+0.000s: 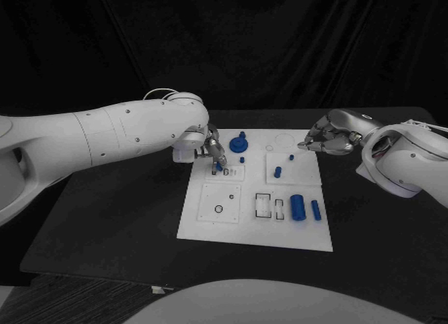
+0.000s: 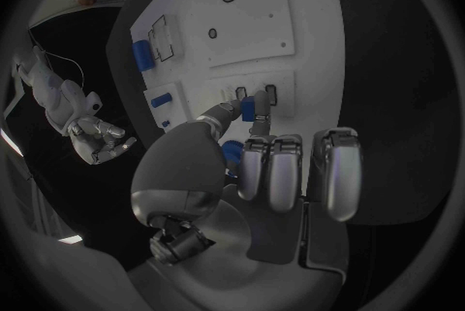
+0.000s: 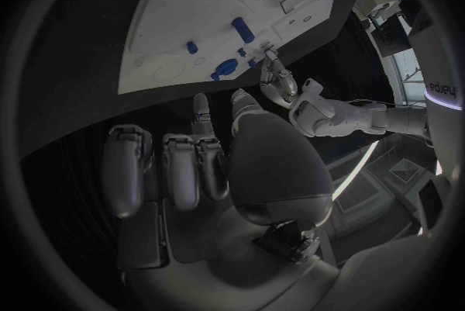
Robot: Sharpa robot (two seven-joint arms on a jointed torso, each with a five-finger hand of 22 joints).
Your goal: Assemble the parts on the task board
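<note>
1. Blue and small, a peg (image 2: 249, 108) sits pinched in the left hand (image 1: 208, 150), right over the slots (image 1: 227, 171) at the task board (image 1: 209, 226) and its far-left region; the peg's long axis runs roughly along the pinching fingers, tip aimed down at the board

2. That's the relation to watch: peg just above the twin rectangular slots, almost touching the white plate, so I judge the move ahead is a short straight push down into one of them. Which slot it lines up with, I cannot tell

3. Left hand: thumb and one finger (image 2: 225, 115) clamped on the peg, the other fingers curled alongside, holding nothing

4. Right hand (image 1: 328, 140) hovers at the board's far-right edge, well apart from the slots, fingers curled in with nothing between them; the left is plainly the nearer one

5. Further out on the plate: a blue gear piece (image 1: 239, 143) just beside the left hand, and a fat blue cylinder (image 1: 298, 206) lying near the front
</note>
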